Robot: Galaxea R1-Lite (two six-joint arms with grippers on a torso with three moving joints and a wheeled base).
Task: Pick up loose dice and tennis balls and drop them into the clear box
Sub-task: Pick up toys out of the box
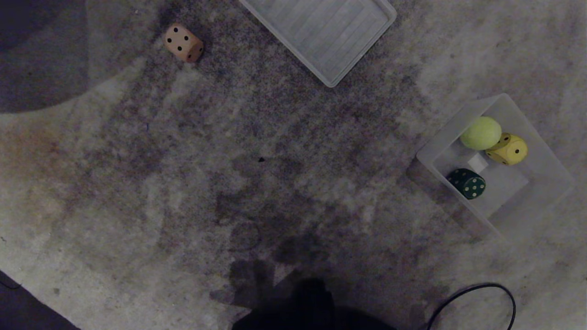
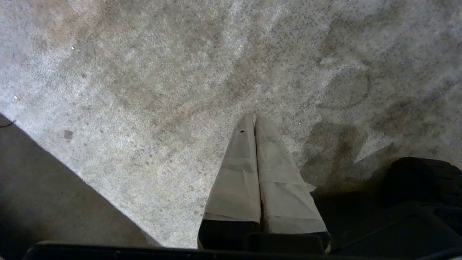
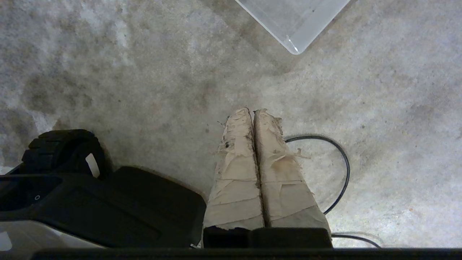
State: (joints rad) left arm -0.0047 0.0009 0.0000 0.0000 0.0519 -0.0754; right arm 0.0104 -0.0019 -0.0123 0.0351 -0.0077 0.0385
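Observation:
The clear box (image 1: 545,160) sits on the carpet at the right of the head view. Inside it lie a tennis ball (image 1: 480,133), a yellow die (image 1: 507,149) and a dark green die (image 1: 467,183). A tan die (image 1: 183,42) lies loose on the carpet at the far left. One corner of the clear box (image 3: 294,21) shows in the right wrist view. My left gripper (image 2: 253,117) is shut and empty over bare carpet. My right gripper (image 3: 253,111) is shut and empty too, above a cable loop. Neither arm appears in the head view.
A flat ribbed translucent lid (image 1: 323,32) lies at the far middle. A black cable (image 1: 477,300) loops on the carpet near the robot's base (image 1: 312,309), and the same cable (image 3: 341,159) runs under the right gripper. Dark flooring (image 1: 23,311) borders the carpet at the near left.

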